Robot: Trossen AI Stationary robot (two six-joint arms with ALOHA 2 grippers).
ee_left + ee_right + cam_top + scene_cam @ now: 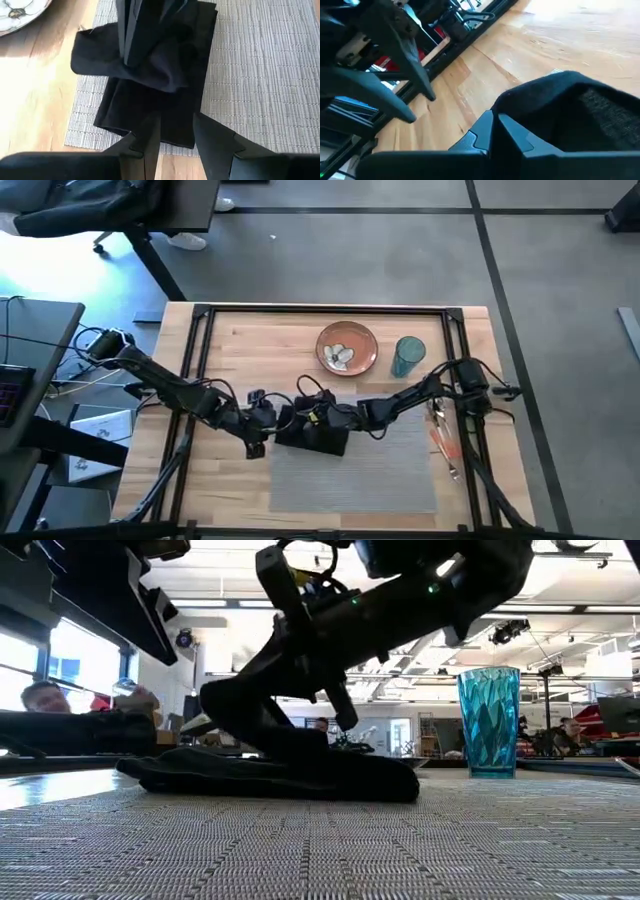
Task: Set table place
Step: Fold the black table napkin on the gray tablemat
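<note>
On table [260, 345]: one plate [347, 347], one napkin [318, 432].

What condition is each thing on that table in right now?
Napkin: folded, one flap lifted, partly on the mat, pinched by the right end effector.
Mat: flat.
Plate: off the mat.
Cup: upright.
Cutlery: lying beside the mat.
Left end effector: open.
</note>
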